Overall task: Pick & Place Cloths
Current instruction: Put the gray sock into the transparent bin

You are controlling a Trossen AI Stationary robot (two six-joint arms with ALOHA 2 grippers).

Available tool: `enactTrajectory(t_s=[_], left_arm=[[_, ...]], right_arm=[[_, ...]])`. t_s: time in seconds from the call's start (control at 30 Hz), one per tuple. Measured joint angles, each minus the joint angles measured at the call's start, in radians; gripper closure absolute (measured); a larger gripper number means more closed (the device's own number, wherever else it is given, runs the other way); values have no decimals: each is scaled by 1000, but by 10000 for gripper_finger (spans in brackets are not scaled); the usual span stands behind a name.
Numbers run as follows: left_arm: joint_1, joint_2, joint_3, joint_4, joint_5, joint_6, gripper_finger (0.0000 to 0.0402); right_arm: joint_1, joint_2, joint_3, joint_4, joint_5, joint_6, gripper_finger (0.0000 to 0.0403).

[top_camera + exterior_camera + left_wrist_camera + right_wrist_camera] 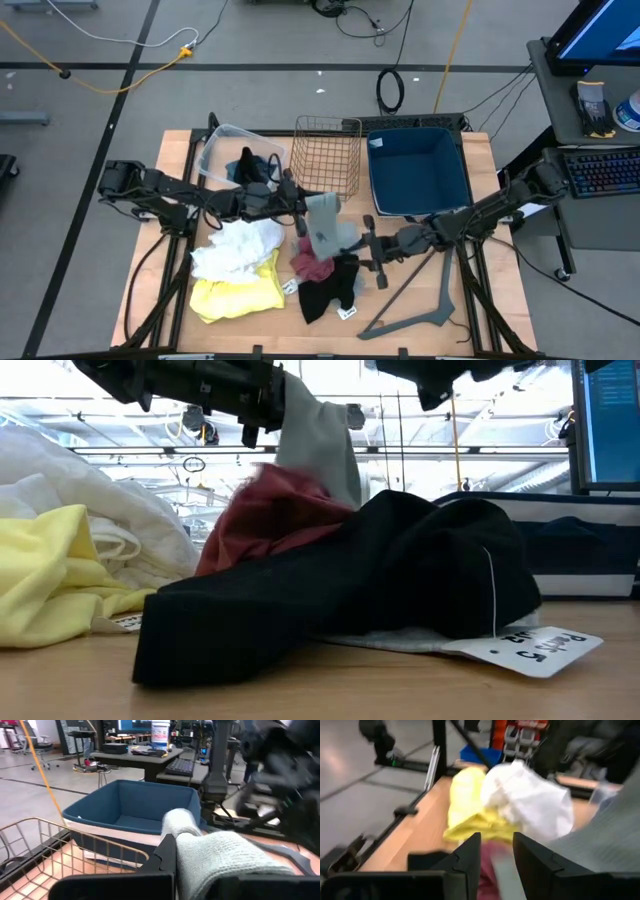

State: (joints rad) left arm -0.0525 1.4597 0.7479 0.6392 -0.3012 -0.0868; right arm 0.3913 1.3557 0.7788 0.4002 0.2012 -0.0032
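Nearest the front edge, black cloth [330, 287] and maroon cloth [312, 264] lie in the pile w/ yellow cloth [238, 295] and white cloth [238, 248] beside them; right gripper [372, 255] hovers just beside the pile, fingers spread, nothing in them. Above the pile, left gripper [300, 212] is pinching the light grey cloth [326, 226], which hangs w/ long axis down. Blue bin [418, 170] lies beyond and to that gripper's right, wire basket [326, 155] just beyond it — left arm has the cloth, so the drop looks like its job.
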Motion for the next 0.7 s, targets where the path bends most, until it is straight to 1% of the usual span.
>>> enactTrajectory(t_s=[0.2, 0.27, 0.37, 0.63, 0.7], left_arm=[[39, -24, 0, 2, 0, -5, 400], [52, -35, 2, 15, 2, -12, 399], [68, -65, -1, -12, 3, -17, 400], [100, -187, 0, -80, 4, -19, 400], [105, -215, 1, -72, 4, -17, 400]], right_arm=[[57, 0, 0, -85, 2, 2, 285], [73, 0, 0, -109, 2, 22, 286], [95, 0, 0, -136, 2, 67, 288], [138, 0, 0, -233, 2, 153, 287], [147, 0, 0, -245, 2, 174, 287]])
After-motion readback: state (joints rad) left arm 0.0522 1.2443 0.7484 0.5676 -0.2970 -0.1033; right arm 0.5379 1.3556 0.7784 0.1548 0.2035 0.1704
